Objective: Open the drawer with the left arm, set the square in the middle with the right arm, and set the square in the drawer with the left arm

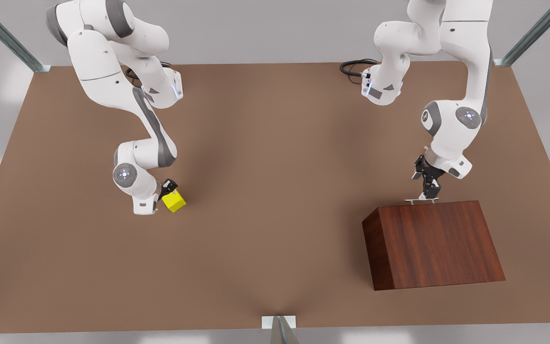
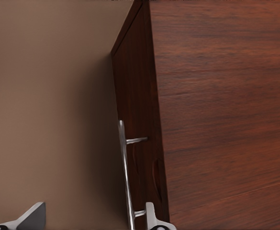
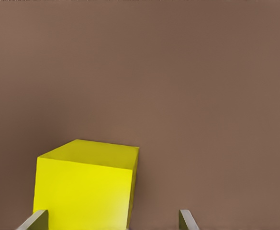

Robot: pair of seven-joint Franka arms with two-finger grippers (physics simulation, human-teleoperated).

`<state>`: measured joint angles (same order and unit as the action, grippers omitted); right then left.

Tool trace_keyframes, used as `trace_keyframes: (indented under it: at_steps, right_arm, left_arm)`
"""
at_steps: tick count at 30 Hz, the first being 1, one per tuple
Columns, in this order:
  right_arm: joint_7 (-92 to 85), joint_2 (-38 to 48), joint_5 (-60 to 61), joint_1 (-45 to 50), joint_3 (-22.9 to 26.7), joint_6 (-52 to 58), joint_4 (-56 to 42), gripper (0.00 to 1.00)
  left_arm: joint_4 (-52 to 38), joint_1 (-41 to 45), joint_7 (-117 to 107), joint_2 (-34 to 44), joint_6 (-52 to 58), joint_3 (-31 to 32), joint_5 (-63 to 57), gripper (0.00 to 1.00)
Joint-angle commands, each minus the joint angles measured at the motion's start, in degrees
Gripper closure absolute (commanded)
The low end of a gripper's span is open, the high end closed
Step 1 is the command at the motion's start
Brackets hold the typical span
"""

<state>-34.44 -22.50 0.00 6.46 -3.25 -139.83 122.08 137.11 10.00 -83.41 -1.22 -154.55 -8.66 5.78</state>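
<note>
The yellow square (image 1: 174,201) (image 3: 84,189) lies on the brown table at the front view's left. My right gripper (image 1: 166,189) (image 3: 112,221) is open around it; one fingertip (image 3: 34,221) is at the cube's side and the other stands apart. At the front view's right stands the wooden cabinet (image 1: 435,243). Its drawer (image 2: 136,96) is pushed in flush. My left gripper (image 1: 427,192) (image 2: 91,219) is open and low over the silver handle (image 1: 421,201) (image 2: 125,167), with the bar between its fingers. The table's middle (image 1: 275,191) is bare.
Black cables (image 1: 354,67) lie near the arm base at the back of the table. Metal frame posts (image 1: 279,329) stand at the table's corners and front edge. The cabinet's upright side (image 1: 377,248) faces the table's middle.
</note>
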Motion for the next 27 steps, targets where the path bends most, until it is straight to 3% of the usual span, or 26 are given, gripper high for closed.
trace_keyframes:
  at_steps: [1, 16, 27]
  right_arm:
    - [-0.01, 0.0, 0.0, 0.05, 0.0, 0.0, 0.0, 0.0]
    - [-0.1, 0.88, 0.0, 0.93, -1.85, -0.18, 0.79, 0.0]
    - [0.61, -1.4, 0.09, 0.49, -1.76, -8.7, 4.22, 0.0]
  left_arm:
    - [0.0, -0.77, 0.0, -0.18, -0.05, -0.04, 0.02, 0.0]
    - [0.0, -1.21, 0.0, -3.17, -0.93, -1.01, -0.16, 0.0]
    - [0.17, -1.12, 0.09, -3.79, 0.04, -0.92, -0.34, 0.0]
